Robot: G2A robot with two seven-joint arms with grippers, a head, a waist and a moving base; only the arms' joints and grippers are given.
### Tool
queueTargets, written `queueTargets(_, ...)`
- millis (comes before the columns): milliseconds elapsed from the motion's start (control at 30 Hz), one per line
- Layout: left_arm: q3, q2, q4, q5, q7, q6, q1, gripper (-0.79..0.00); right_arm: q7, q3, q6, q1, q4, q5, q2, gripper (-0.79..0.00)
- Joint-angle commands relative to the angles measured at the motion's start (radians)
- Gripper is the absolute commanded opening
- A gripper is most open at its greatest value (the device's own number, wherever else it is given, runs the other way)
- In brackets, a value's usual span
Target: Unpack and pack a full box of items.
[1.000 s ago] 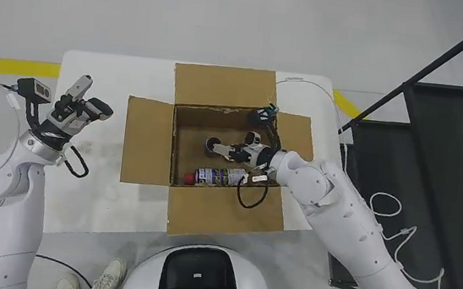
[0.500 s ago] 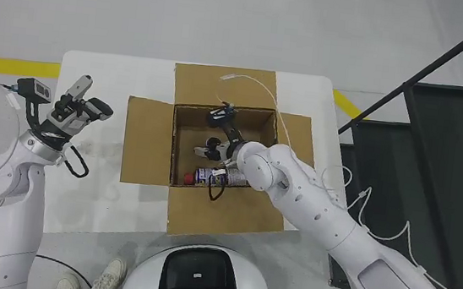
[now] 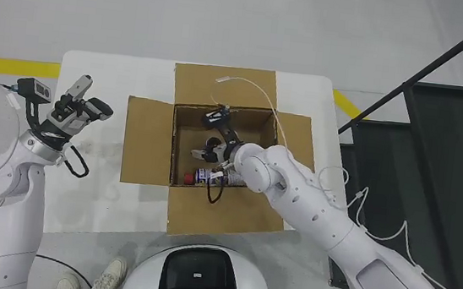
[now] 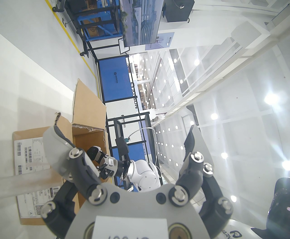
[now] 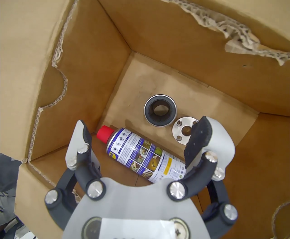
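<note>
Right claw (image 5: 140, 129) spread inside box (image 5: 90, 56), over can (image 5: 140, 156).

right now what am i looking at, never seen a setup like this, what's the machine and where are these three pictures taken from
It is a white two-armed robot at a white table with an open cardboard box on it. The top view looks down from above the arms. The other two come from a camera on each wrist, so each shows its own arm's jaws up close. The right arm is inside the box, jaws open and empty, over a red-capped spray can lying on the box floor. Beside the can lie a dark ring and a flat metal disc with holes. The left arm is held up at the table's left edge, jaws open, holding nothing.
</note>
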Motion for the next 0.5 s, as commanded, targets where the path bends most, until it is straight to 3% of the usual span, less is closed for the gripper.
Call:
queueTargets(0, 0.0, 0.0, 0.0, 0.0, 0.0, 0.0, 0.0, 0.0, 0.001, -0.023, -0.003, 0.016, 0.027, -0.01, -0.011, 0.0)
queueTargets(233, 0.0, 0.0, 0.0, 0.0, 0.0, 0.0, 0.0, 0.0, -0.021, -0.105, 0.062, 0.064, 0.13, -0.061, -0.064, 0.0)
queueTargets(467, 0.0, 0.0, 0.0, 0.0, 0.0, 0.0, 0.0, 0.0, -0.088, -0.107, 0.087, 0.07, 0.211, -0.023, -0.1, 0.0)
